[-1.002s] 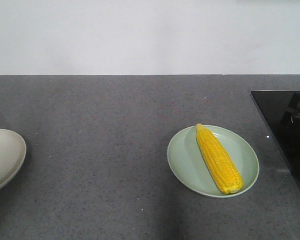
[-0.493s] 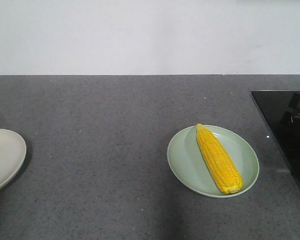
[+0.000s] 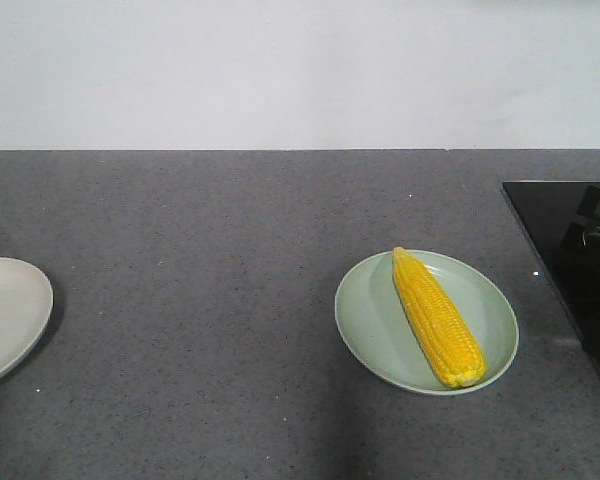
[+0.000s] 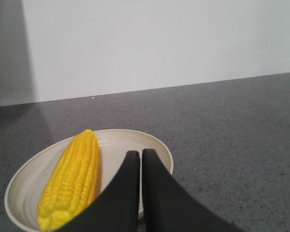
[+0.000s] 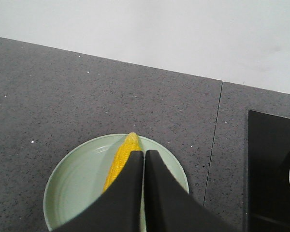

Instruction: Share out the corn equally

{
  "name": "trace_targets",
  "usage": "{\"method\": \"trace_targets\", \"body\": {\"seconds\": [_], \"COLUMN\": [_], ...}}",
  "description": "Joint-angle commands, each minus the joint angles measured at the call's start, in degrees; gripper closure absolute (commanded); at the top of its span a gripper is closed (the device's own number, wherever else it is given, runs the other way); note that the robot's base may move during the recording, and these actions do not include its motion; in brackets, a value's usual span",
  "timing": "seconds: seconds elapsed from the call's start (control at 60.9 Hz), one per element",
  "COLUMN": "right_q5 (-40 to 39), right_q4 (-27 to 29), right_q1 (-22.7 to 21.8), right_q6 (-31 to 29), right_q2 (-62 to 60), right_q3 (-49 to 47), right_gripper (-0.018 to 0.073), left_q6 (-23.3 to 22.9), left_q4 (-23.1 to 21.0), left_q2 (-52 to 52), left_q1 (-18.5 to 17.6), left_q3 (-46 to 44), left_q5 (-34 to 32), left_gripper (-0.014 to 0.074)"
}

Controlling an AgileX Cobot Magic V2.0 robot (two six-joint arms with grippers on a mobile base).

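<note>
Front view, worktop (image 3: 230,300): dark grey speckled stone running back to a white wall.
Front view, green plate (image 3: 370,330): sits right of centre on the worktop, pale green and round.
Front view, corn on green plate (image 3: 437,316): one yellow cob lying slantwise across it, tapered tip toward the wall, blunt end near the front rim.
Front view, cream plate (image 3: 15,310): only partly in frame at the left edge, well apart from the green plate.
Front view, hob (image 3: 570,260): glossy black panel set into the worktop at the right edge.

Left wrist view, left claw (image 4: 140,157): two black fingers pressed together, nothing between them, hanging over the near right part of the cream plate (image 4: 154,145).
Left wrist view, corn on cream plate (image 4: 72,181): one cob lying on the left half of the plate, tip pointing away, just beside the claw and not touched by it.

Right wrist view, right claw (image 5: 143,155): fingers closed against each other, holding nothing, above the green plate (image 5: 77,179).
Right wrist view, cob (image 5: 121,157): lies on the plate, its near part hidden behind the fingers.
</note>
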Motion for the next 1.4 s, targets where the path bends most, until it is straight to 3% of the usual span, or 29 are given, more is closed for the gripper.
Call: {"method": "trace_targets", "body": {"seconds": [0.0, 0.986, 1.216, 1.38], "right_q5": [-3.9, -3.6, -4.7, -15.7], "right_q4": [0.2, 0.1, -8.3, -13.9], "right_q1": [-0.2, -0.2, -0.2, -0.2], "right_q6": [-0.3, -0.3, 4.4, 9.7], "right_q2": [-0.1, -0.1, -2.1, -7.6], "right_q3": [-1.6, -1.6, -1.0, 7.1], "right_gripper": [0.0569, 0.0569, 0.0569, 0.0569], "left_q6": [-0.5, -0.6, -0.6, -0.6], "left_q4": [0.0, -0.5, -0.5, -0.5], "left_q2": [-0.9, -0.9, -0.9, -0.9], "left_q1": [0.0, 0.0, 0.0, 0.0], "left_q3": [0.7, 0.6, 0.6, 0.6], "left_q5": [-5.4, -4.6, -4.6, -4.5], "left_gripper": [0.0603, 0.0603, 0.0603, 0.0603]}}
